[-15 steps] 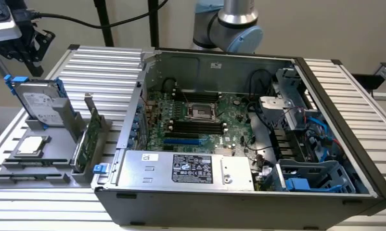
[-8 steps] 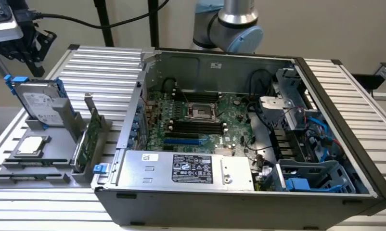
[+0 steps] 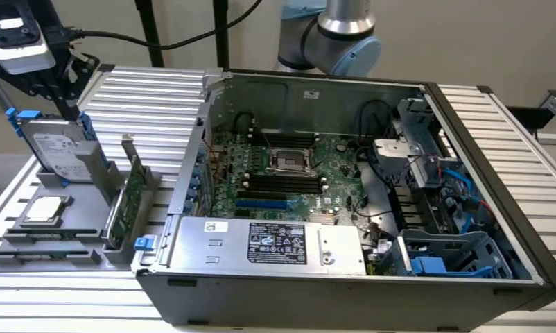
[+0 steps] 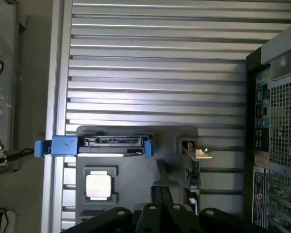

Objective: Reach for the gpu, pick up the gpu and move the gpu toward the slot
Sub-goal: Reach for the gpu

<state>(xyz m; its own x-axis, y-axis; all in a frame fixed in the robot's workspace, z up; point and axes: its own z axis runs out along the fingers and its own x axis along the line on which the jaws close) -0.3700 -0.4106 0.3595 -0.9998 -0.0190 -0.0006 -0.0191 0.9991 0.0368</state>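
The gpu (image 3: 125, 201) is a thin green card standing on edge in a grey holder (image 3: 84, 243) at the exterior view's left, its silver bracket pointing up. In the wrist view the gpu (image 4: 194, 175) is seen edge-on, bracket end toward the ribbed table. My gripper (image 3: 61, 87) hangs high above the holder's far end, over the hard drive and well clear of the card. Its black linkage (image 4: 162, 216) borders the wrist view, just short of the holder. The blue slot (image 3: 264, 205) lies on the motherboard inside the open computer case (image 3: 195, 180).
A silver hard drive with blue rails (image 3: 56, 149) (image 4: 94, 144) stands in the same holder. A square processor chip (image 3: 42, 208) (image 4: 98, 185) lies beside it. The case wall rises between holder and motherboard. Cables and drive cages fill the case's right side. Ribbed table (image 4: 155, 63) surrounds everything.
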